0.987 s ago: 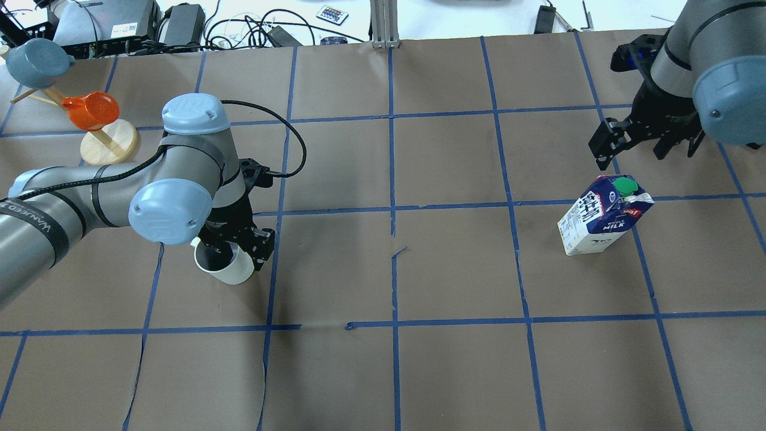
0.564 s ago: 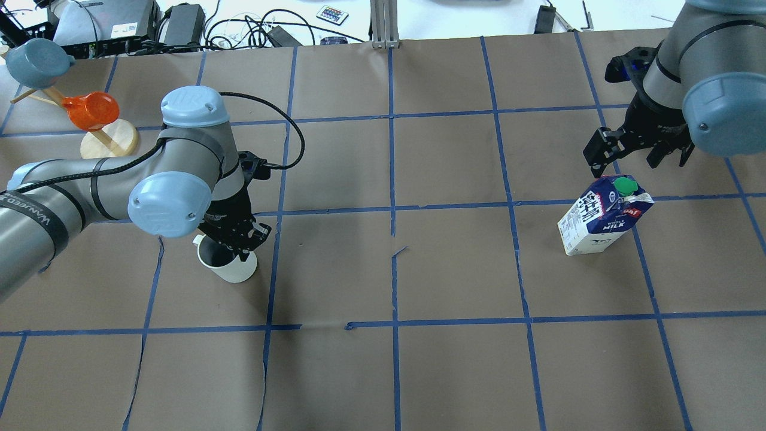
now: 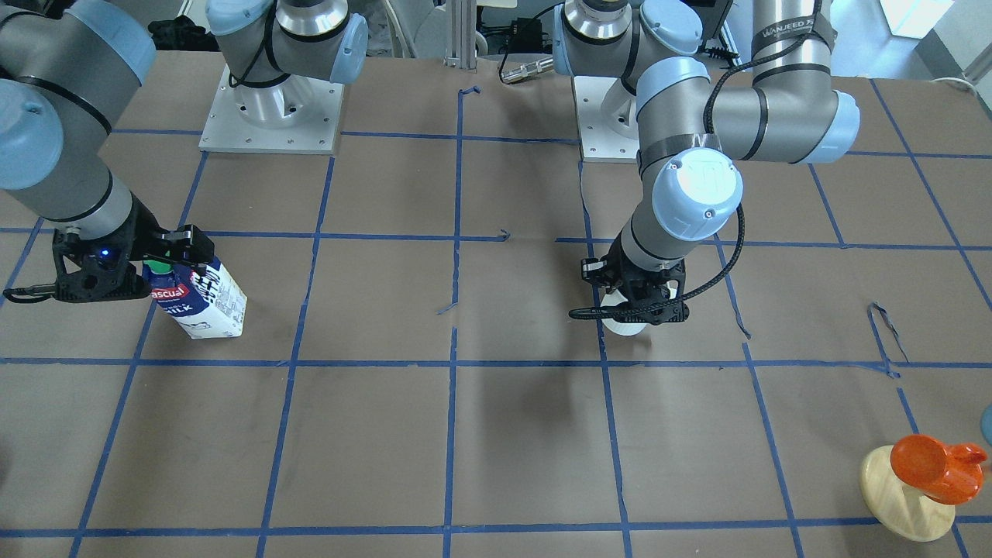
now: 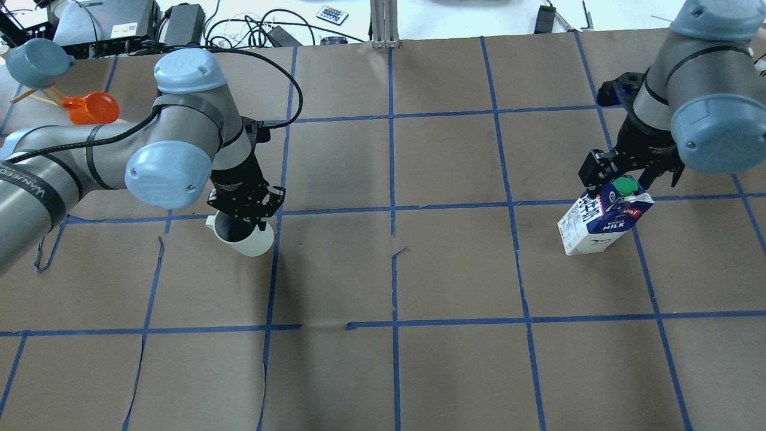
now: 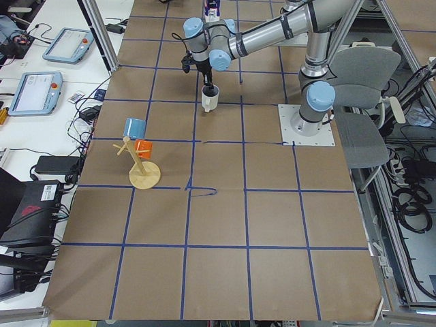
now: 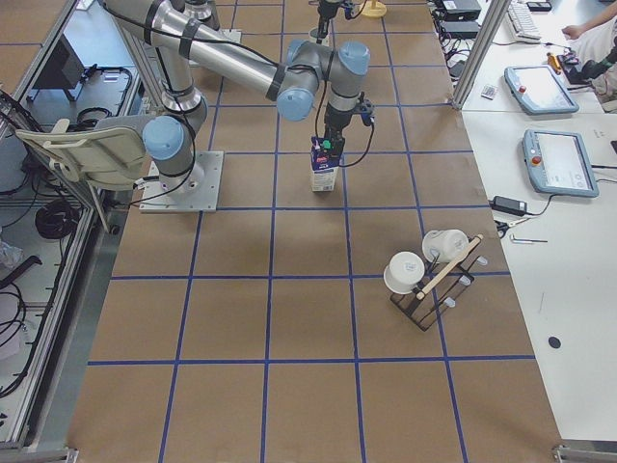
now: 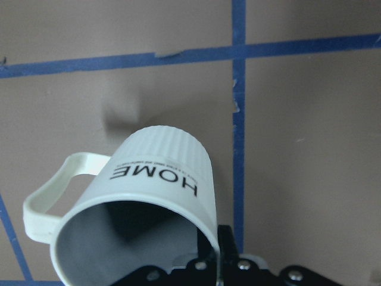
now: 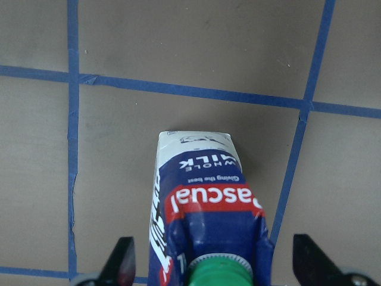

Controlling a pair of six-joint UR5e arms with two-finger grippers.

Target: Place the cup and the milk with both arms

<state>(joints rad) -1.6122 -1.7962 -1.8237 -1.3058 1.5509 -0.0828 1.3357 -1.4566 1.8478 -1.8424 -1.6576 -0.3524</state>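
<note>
The left gripper (image 4: 244, 216) is closed on the cup (image 4: 250, 240): one finger (image 7: 225, 243) presses on the outside of the wall at the rim and the other is inside the dark interior. The cup hangs under the gripper, tilted, with its mouth toward the wrist camera and the word "HOME" on the side turned up. Its handle (image 7: 52, 190) points away from the gripped side. The cup is over the left part of the table (image 4: 455, 269), just beside a blue tape line (image 7: 239, 119); I cannot tell if its base touches the paper. The right gripper (image 4: 625, 179) is wide open and low over the milk (image 4: 600, 220). Its two fingers (image 8: 122, 265) stand on both sides of the top of the carton, with a clear gap on each side, so they hold nothing. The green cap (image 8: 217, 271) lies about midway between the fingers. The milk stands upright on the right part of the table, well apart from the cup.
</note>
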